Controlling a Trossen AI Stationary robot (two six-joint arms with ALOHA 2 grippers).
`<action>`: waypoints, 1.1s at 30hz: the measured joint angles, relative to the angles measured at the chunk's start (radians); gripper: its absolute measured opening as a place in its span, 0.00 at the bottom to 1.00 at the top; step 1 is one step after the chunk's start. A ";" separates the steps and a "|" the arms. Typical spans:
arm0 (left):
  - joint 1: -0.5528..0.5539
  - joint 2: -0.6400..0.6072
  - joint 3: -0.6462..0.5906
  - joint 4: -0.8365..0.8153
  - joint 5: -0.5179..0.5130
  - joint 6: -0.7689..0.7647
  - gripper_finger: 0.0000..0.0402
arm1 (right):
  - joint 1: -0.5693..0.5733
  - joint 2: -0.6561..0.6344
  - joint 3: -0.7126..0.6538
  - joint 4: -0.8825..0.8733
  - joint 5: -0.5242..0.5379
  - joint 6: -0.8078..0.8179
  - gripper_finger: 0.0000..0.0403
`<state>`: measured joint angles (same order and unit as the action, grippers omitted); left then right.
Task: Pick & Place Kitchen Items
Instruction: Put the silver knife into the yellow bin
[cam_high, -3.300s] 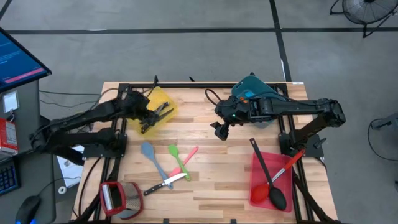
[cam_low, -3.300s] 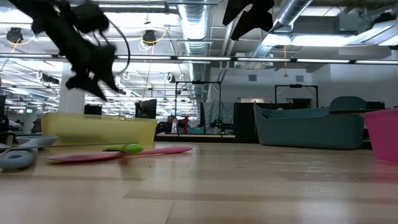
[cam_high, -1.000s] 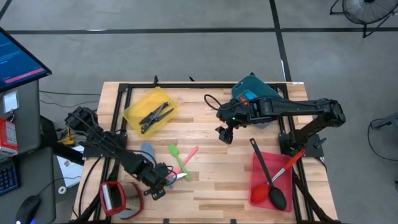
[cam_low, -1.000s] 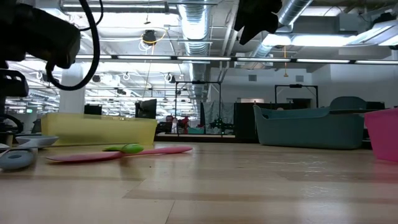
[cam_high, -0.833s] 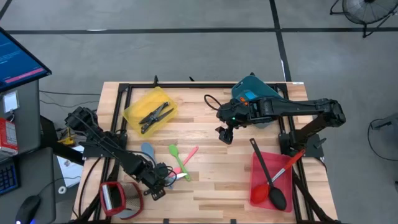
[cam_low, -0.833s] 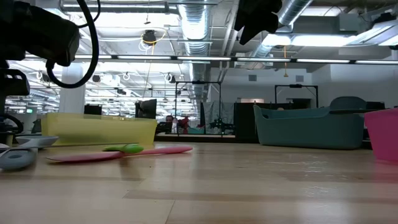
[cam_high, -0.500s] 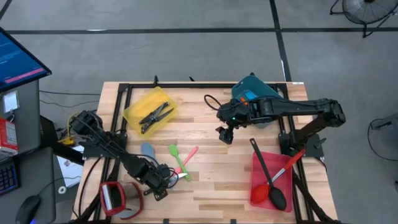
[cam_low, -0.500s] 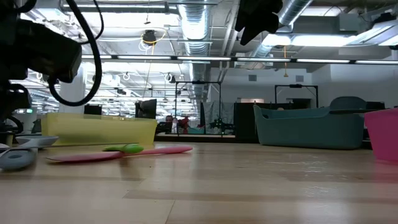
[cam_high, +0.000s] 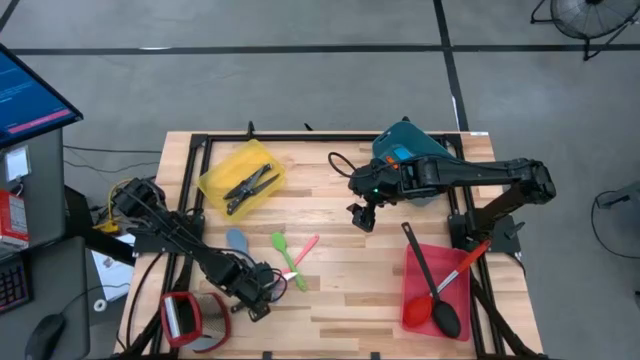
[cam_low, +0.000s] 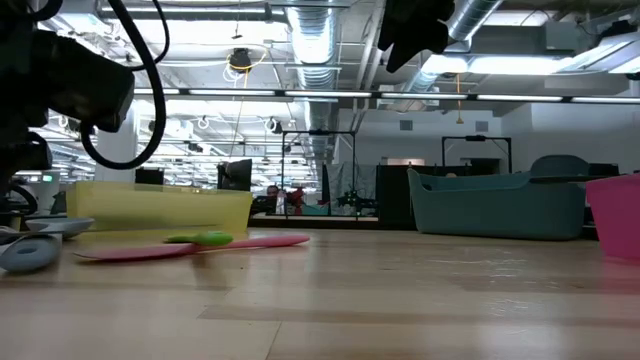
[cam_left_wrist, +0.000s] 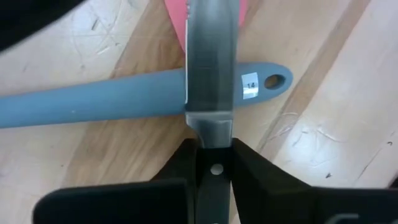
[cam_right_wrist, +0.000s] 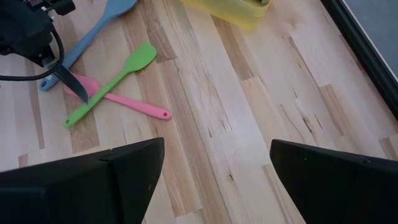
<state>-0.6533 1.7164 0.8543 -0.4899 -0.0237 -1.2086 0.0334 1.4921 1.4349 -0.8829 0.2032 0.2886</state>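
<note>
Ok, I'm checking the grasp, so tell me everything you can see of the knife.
The knife has a shiny steel blade and a black riveted handle. The left claw is shut on the handle. The blade crosses over the blue spatula; from the right wrist view its tip points down at the pink spatula.

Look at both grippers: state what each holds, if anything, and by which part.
The left gripper is shut on the knife, gripping its black handle just behind the blade. The right gripper, above the table's middle, is open and holds nothing.
</note>
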 joint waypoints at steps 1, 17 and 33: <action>0.000 0.000 0.000 0.000 0.000 0.000 0.09 | 0.000 0.000 0.000 0.000 0.000 0.000 0.72; 0.033 -0.286 -0.011 -0.013 -0.008 0.001 0.09 | 0.000 0.000 0.000 0.003 0.001 0.000 0.72; 0.244 -0.777 -0.009 -0.219 -0.411 0.120 0.09 | 0.000 0.000 0.000 0.012 0.004 0.000 0.72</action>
<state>-0.4094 0.9393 0.8455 -0.7090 -0.4343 -1.0889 0.0334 1.4921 1.4349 -0.8711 0.2073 0.2882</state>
